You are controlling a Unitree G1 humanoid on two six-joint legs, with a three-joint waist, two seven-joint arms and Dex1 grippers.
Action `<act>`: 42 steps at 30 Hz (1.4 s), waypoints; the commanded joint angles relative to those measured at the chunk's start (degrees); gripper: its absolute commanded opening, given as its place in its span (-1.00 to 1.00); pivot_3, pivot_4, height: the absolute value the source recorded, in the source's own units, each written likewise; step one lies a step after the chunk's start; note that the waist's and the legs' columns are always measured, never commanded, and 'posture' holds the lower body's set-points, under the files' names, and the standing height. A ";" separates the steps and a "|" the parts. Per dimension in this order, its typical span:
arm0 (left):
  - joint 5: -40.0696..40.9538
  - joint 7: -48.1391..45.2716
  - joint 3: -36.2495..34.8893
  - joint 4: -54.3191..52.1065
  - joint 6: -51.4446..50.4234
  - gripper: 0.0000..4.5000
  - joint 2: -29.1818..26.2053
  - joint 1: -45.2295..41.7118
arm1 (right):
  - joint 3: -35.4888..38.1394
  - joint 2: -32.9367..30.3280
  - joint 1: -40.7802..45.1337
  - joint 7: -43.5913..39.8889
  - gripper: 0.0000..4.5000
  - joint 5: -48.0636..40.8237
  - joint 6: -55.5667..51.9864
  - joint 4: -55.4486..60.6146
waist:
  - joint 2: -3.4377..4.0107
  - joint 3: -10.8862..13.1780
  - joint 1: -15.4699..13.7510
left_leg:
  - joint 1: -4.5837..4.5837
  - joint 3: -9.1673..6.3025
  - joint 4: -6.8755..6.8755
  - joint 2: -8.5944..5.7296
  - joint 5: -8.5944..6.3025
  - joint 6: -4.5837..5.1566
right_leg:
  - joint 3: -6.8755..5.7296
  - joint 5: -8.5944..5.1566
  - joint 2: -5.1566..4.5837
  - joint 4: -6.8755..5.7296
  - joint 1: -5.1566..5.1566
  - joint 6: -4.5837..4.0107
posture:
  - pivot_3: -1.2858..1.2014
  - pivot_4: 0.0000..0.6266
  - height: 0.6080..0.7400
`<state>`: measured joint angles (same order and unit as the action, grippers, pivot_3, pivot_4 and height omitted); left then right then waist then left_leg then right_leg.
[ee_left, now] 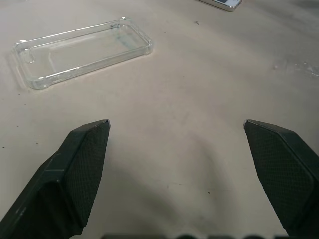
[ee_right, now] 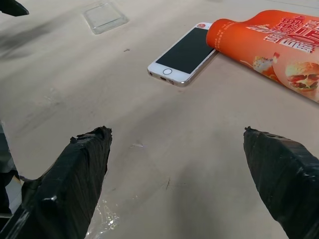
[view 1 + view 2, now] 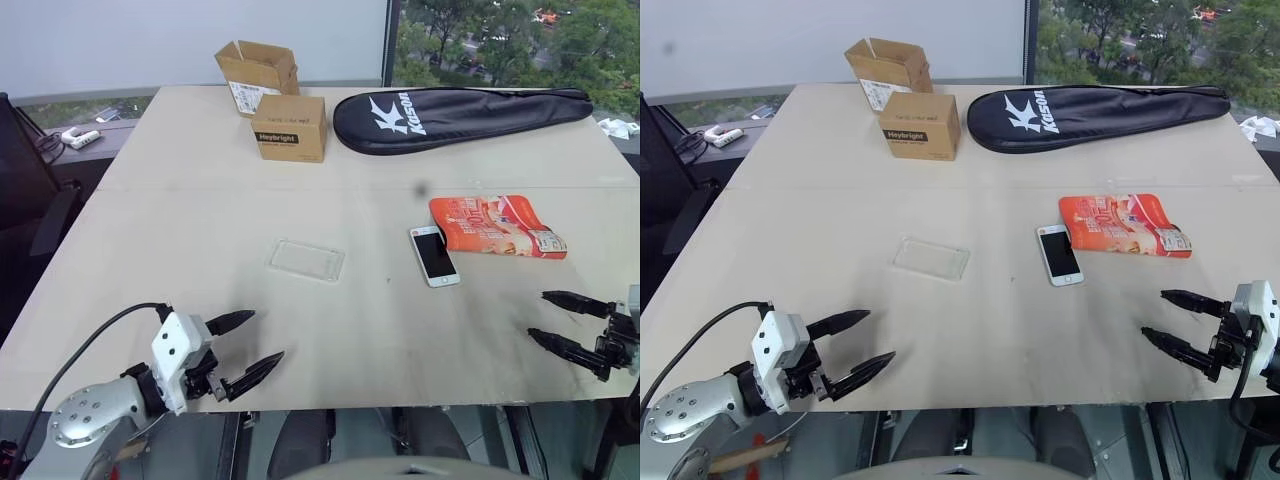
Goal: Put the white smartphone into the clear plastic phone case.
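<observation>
Right now I have both the left gripper and the right gripper released and empty; white smartphone lies screen-up touching the snack packet, clear plastic phone case open-side-up nearby, ready to receive it.

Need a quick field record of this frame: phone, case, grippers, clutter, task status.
phone: white smartphone lying screen up on the table, one corner against the orange-red snack packet
case: clear plastic phone case empty, lying flat, apart from the phone on its left
left gripper: left gripper open, holding nothing, near the table's front edge
right gripper: right gripper open, holding nothing, near the front edge
clutter: two cardboard boxes, black racket bag at the far side
status: phone not yet in the case
</observation>
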<state>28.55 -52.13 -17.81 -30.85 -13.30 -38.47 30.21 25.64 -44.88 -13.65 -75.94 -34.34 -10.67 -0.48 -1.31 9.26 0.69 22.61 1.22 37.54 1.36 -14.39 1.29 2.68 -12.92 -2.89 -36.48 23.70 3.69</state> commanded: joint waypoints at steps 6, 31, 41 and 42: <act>1.50 -3.89 -0.12 1.48 0.44 0.99 -1.70 -2.60 | 1.96 0.05 0.18 -1.65 1.00 -2.98 -0.31 -0.49 | 0.00 0.00 -0.03 | 0.00 0.00 0.00 -0.01 0.00 0.00 | 0.00 0.05 0.00 0.00 -0.01 -0.08 | 0.03 -0.52 1.00; 7.92 -8.80 -2.28 2.77 -2.01 0.99 -3.97 -9.50 | -1.97 3.37 7.27 6.28 1.00 3.34 7.27 -2.51 | 0.03 -0.01 0.08 | -0.05 0.02 0.00 0.00 0.00 0.00 | 0.01 0.09 0.01 -0.05 -0.01 -0.12 | 0.03 -0.52 1.00; 15.31 -5.47 0.70 -2.08 -11.58 0.99 -8.97 -24.45 | -14.06 3.37 28.12 20.58 1.00 22.47 14.39 -17.29 | 0.04 0.01 0.17 | 0.04 -0.02 0.18 -0.05 0.01 0.00 | 0.02 0.14 0.04 -0.19 0.00 -0.14 | 0.03 -0.52 1.00; 15.29 -5.48 1.48 -2.44 -12.05 0.99 -9.15 -25.26 | -15.31 3.32 30.32 20.55 1.00 23.43 14.06 -19.55 | 0.07 0.03 0.18 | 0.07 -0.04 0.18 -0.04 0.01 0.01 | 0.00 0.19 0.06 -0.19 0.00 -0.06 | 0.03 -0.52 1.00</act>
<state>42.58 -58.01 -16.83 -30.81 -24.57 -46.83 5.74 11.02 -40.48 14.68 -55.67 -12.32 2.32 -18.14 -1.24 9.30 0.87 22.71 1.16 37.72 1.32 -14.38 1.29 2.68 -12.67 -2.82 -36.66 23.72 3.72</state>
